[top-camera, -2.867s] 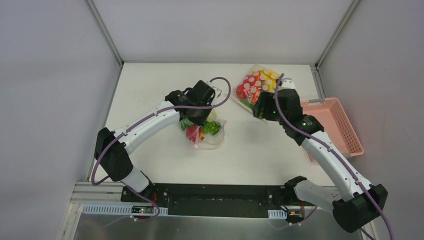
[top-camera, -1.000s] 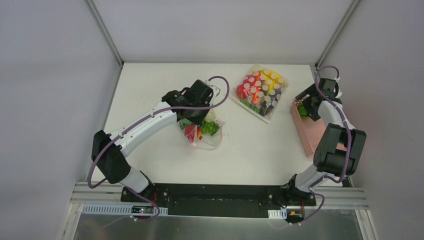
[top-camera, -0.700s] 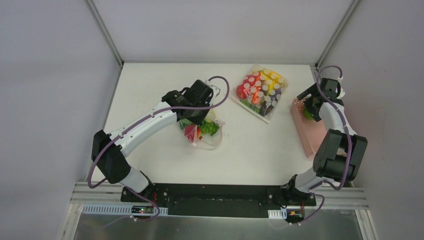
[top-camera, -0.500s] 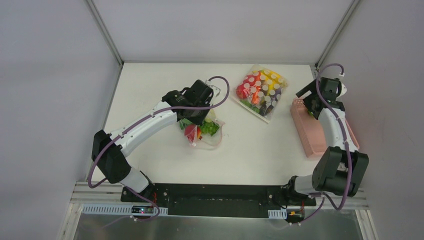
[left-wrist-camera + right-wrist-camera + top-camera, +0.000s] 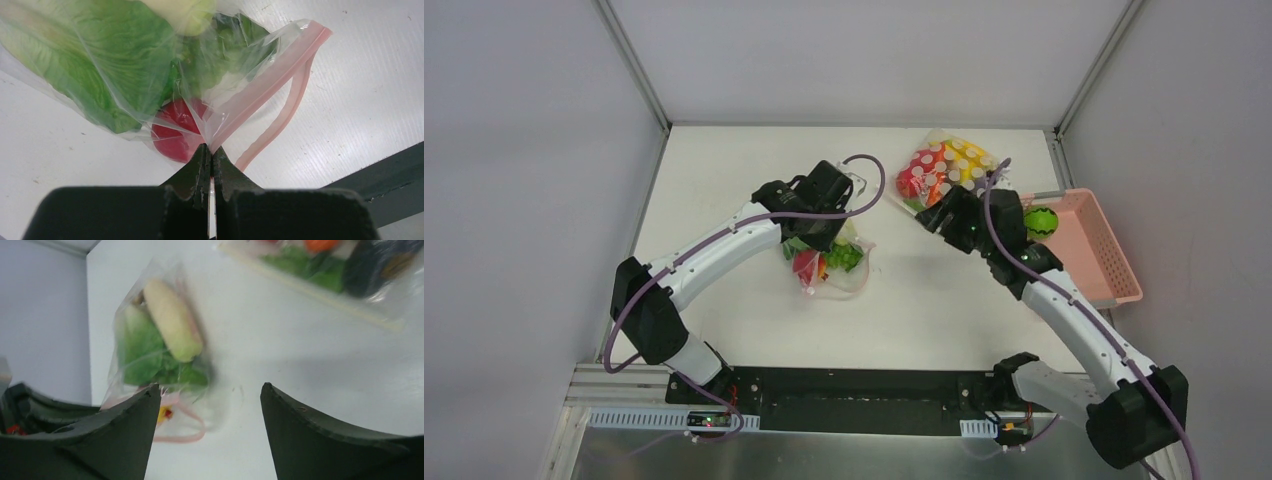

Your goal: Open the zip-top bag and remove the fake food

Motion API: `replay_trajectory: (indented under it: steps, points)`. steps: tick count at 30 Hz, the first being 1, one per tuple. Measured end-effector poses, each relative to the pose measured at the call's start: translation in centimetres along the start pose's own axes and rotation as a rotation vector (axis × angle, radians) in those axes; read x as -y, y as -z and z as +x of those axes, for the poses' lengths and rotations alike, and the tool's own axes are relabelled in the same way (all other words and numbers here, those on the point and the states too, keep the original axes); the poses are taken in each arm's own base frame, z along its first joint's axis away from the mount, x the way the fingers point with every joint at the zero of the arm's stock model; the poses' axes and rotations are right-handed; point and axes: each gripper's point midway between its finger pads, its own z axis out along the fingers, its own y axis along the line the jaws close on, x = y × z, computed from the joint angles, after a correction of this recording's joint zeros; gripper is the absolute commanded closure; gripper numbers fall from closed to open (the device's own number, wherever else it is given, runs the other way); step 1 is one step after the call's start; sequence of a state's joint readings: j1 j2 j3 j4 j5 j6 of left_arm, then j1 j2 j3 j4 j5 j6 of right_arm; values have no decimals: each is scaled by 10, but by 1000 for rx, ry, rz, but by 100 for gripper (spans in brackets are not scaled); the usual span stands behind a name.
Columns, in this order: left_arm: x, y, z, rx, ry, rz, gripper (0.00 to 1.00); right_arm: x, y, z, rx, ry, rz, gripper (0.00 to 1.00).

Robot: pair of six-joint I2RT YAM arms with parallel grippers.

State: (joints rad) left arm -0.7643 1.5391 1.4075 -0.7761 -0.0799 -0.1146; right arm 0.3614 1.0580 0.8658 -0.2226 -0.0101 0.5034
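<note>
The clear zip-top bag [image 5: 854,272] lies mid-table with its pink zip strip [image 5: 270,85] open in a loop. Inside it I see lettuce [image 5: 100,65], a red apple [image 5: 172,137], green grapes [image 5: 222,55] and a white radish [image 5: 172,320]. My left gripper [image 5: 810,244] is shut on the bag's plastic beside the strip, seen close in the left wrist view [image 5: 210,150]. My right gripper [image 5: 930,218] is open and empty, to the right of the bag and apart from it [image 5: 210,395]. A green round fruit [image 5: 1040,220] lies in the pink basket [image 5: 1104,270].
The white-dotted clear bag [image 5: 946,175] of red, orange, yellow and purple items lies at the back, just behind my right gripper. The pink basket stands at the table's right edge. Grey walls close in the left, right and back.
My right arm swung out over the pink basket and has come back left toward the bag with its gripper open. A green fruit now lies in the basket. The left arm has held still.
</note>
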Motion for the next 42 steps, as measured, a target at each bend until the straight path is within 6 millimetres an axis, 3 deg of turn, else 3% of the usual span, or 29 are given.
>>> replay_trajectory:
  steps: [9, 12, 20, 26, 30, 42]
  points:
    - [10, -4, 3, -21, 2, 55, 100, -66, 10, 134, -255, 63, -317, 31]
    - [15, -3, 4, -25, 5, 83, 100, -79, 5, 161, -300, 97, -374, 34]
    - [26, -1, 5, -33, 19, 140, 100, -101, -26, 200, -305, 219, -486, 38]
    - [30, 0, 6, -37, 26, 165, 100, -100, -49, 222, -291, 325, -527, 27]
    - [32, 0, 6, -38, 26, 172, 100, -98, -62, 233, -285, 378, -555, 26]
    - [37, 7, 9, -50, 35, 228, 100, -121, -68, 246, -162, 539, -808, 24]
